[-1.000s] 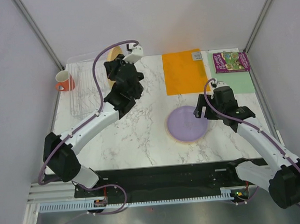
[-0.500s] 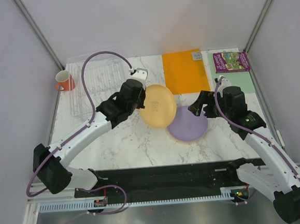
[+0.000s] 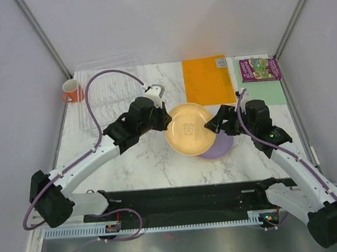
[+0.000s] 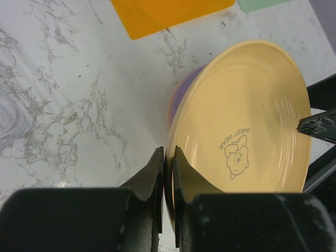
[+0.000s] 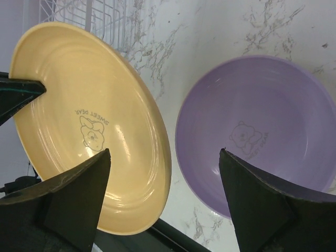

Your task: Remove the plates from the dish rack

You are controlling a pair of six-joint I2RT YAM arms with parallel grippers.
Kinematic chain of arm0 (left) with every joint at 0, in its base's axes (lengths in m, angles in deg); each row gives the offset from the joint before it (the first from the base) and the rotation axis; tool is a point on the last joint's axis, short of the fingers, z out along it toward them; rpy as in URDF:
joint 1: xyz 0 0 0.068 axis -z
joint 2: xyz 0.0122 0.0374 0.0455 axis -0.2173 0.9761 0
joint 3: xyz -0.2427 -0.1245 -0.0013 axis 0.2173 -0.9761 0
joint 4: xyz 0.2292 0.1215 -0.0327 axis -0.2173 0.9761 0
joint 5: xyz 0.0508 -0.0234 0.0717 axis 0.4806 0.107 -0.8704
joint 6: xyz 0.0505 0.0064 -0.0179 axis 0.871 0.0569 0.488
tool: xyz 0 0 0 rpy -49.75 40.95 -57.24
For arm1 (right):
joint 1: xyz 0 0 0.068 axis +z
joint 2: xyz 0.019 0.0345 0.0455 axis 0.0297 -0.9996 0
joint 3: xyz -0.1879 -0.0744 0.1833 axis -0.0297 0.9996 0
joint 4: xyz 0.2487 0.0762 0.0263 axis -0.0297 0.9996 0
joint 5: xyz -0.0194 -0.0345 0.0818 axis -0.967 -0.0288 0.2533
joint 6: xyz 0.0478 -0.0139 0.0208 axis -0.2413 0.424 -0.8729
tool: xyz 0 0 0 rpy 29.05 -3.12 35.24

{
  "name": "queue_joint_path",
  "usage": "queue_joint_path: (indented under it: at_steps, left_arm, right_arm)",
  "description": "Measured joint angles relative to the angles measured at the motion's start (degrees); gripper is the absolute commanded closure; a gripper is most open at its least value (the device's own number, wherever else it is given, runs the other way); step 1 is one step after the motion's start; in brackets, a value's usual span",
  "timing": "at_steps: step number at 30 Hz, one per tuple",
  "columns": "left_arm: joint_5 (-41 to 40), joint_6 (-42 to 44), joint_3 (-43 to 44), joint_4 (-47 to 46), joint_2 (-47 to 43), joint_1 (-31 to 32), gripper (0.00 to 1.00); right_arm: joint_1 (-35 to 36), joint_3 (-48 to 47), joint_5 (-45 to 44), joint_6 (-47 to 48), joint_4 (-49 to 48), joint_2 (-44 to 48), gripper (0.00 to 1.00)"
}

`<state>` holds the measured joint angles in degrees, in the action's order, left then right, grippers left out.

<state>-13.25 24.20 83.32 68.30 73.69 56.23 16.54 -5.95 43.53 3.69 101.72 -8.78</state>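
The left gripper [image 4: 168, 160] is pinched tight on the rim of the yellow-orange plate [image 3: 187, 129], one finger over the lip and one under it. It grips the edge farthest from the purple plate [image 3: 220, 149]. That looks like the only sensible hold on something this thin and wide: clamp the edge and let the rest hang out ahead of the arm.

The yellow-orange plate sits over the purple plate, covering the part of it towards the dish rack [image 3: 80, 104]. I take it the purple one marks the stacking spot on the marble table [image 3: 142, 157]. I can't tell whether the two plates touch yet.

The right gripper [image 5: 164, 157] stands above the purple plate with its fingers spread wide and the free rim of the yellow-orange plate between them. Its fingertips are close to the free edge of the yellow-orange plate, as if ready to steady or receive it.

The carried plate is hollow side up, so its bear print and lettering show from above. From the wrist views it looks somewhat tipped rather than flat. Being round, it has no long axis; the line that matters runs from the clamped rim across to the free rim, out over the purple plate. From above, no other plate shows in the rack's slots.
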Motion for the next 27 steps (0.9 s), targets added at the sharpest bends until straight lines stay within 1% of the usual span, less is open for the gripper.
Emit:
queue_joint_path:
  at_steps: [1,4,5,7,8,9,10,11,12,13,14,15,16,17,20,22,27]
  left_arm:
    - [0.48,-0.24,-0.26,-0.76,-0.26,0.0,0.98]
    - [2.34,-0.85,-1.29,-3.32,-0.52,0.0,0.98]
    - [3.1,-1.16,-1.84,-4.22,-0.59,0.0,0.98]
    - [4.57,-1.57,-2.97,-5.97,-0.63,0.0,0.98]
    - [5.16,-1.75,-3.37,-6.51,-0.63,0.0,0.98]
    - [5.7,-1.79,-4.17,-7.63,-0.72,-0.04,0.98]
    - [5.75,-1.79,-5.35,-8.72,-1.16,-0.35,0.96]
    - [6.12,-1.92,-6.54,-9.53,-1.6,-0.94,0.88]
    - [6.8,-2.14,-7.45,-10.6,-1.95,-1.36,0.75]
    - [7.32,-2.25,-8.17,-11.72,-2.45,-1.53,0.45]
    - [7.28,-2.27,-8.68,-12.44,-2.93,-1.53,0.38]
    - [7.56,-2.38,-9.09,-13.03,-3.32,-1.53,0.04]
    - [7.82,-2.82,-9.33,-13.6,-3.67,-1.31,0.0]
    - [7.82,-2.8,-9.4,-13.7,-4.07,-0.87,0.0]
    - [6.12,-3.04,-9.79,-13.27,-6.21,-0.02,0.0]
    - [2.38,-3.04,-11.52,-12.87,-9.35,0.11,0.0]
    - [-5.84,-3.06,-18.69,-10.91,-20.68,0.07,0.0]
  right_arm:
    - [0.04,0.28,0.33,-0.28,-0.39,-0.13,0.1]
    - [0.04,0.96,2.01,-0.87,-1.79,-0.61,0.32]
    - [0.02,1.22,2.97,-1.33,-2.43,-0.76,0.52]
    - [0.04,1.81,4.63,-1.99,-3.8,-1.07,0.68]
    - [0.04,2.1,5.46,-2.58,-4.5,-1.14,0.86]
    - [0.02,2.36,5.77,-2.75,-4.72,-1.16,0.95]
    - [-0.26,2.64,6.73,-3.39,-5.11,-1.16,1.0]
    - [-0.52,2.89,8.04,-3.82,-5.75,-1.16,1.0]
    - [-0.42,2.97,8.09,-3.8,-5.68,-1.16,1.0]
    - [-0.46,3.15,8.17,-3.87,-5.66,-1.18,1.0]
    - [-0.5,3.21,8.22,-4.0,-5.7,-1.2,1.0]
    - [-0.37,3.15,8.15,-4.26,-5.7,-0.94,1.0]
    - [-0.07,2.97,7.3,-4.17,-5.31,-0.61,1.0]
    - [0.17,2.71,6.58,-4.13,-4.57,-0.33,1.0]
    - [0.35,-0.04,-0.68,-2.23,1.2,1.03,1.0]
    - [0.26,-2.82,-6.51,-0.72,4.7,1.51,1.0]
    - [-0.44,-6.19,-14.58,1.64,8.57,0.04,1.0]
